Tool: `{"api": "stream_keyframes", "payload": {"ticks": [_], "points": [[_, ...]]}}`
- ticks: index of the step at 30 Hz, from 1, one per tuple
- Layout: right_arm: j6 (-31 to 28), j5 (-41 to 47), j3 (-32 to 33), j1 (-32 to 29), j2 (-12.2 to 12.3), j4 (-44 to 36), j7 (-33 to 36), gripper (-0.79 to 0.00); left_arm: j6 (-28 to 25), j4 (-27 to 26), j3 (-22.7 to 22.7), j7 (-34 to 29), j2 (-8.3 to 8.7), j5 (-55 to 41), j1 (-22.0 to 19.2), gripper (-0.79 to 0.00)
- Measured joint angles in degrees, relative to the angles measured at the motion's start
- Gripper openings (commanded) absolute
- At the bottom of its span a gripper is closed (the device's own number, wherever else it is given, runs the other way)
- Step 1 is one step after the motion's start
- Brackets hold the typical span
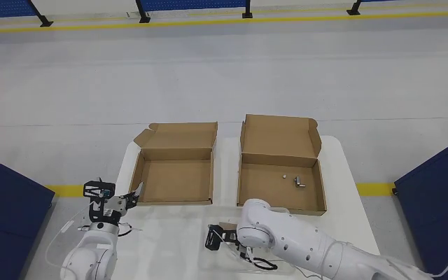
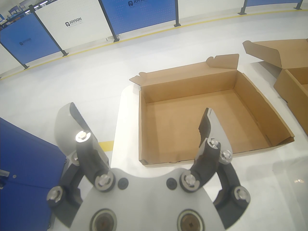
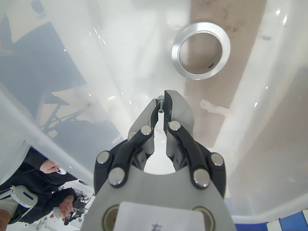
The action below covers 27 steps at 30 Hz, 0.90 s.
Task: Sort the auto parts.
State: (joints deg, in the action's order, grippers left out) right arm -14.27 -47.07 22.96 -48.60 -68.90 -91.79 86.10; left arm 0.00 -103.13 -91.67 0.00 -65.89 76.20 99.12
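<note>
My right gripper [image 3: 161, 105] is inside a clear plastic bin [image 3: 101, 49] at the table's front, shut on a small metal screw [image 3: 160, 103] pinched between its tips. A silver metal ring [image 3: 201, 50] lies on the bin floor just beyond the tips. In the top view the right gripper [image 1: 213, 236] sits at the front middle. My left gripper [image 2: 142, 123] hangs open with nothing in it near the front left corner of the left cardboard box [image 2: 240, 85], also seen as the left gripper [image 1: 129, 199]. The right cardboard box [image 1: 246, 183] holds two small metal parts [image 1: 299, 180].
The left cardboard box [image 1: 143, 168] has nothing inside it. Both boxes have raised flaps at their far sides. The white table [image 1: 227, 157] shows a narrow gap between the boxes. Blue panels stand at both sides of the table.
</note>
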Motion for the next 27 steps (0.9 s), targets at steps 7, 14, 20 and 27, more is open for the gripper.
{"api": "stream_keyframes", "payload": {"ticks": [7, 14, 20, 27], "points": [[1.0, 0.2, 2.4, -0.8, 1.2, -3.9, 1.9, -0.785, 0.0, 0.0, 0.0, 0.0, 0.0, 0.0, 0.0, 0.0], [1.0, 0.2, 2.4, -0.8, 1.2, -3.9, 1.9, -0.785, 0.0, 0.0, 0.0, 0.0, 0.0, 0.0, 0.0, 0.0], [0.5, 1.2, 4.1, -1.3, 1.7, -4.1, 0.0, -0.785, 0.0, 0.0, 0.0, 0.0, 0.0, 0.0, 0.0, 0.0], [-5.1, 13.0, 17.6, -6.7, 7.1, -9.1, -1.1, -0.785, 0.0, 0.0, 0.0, 0.0, 0.0, 0.0, 0.0, 0.0]]}}
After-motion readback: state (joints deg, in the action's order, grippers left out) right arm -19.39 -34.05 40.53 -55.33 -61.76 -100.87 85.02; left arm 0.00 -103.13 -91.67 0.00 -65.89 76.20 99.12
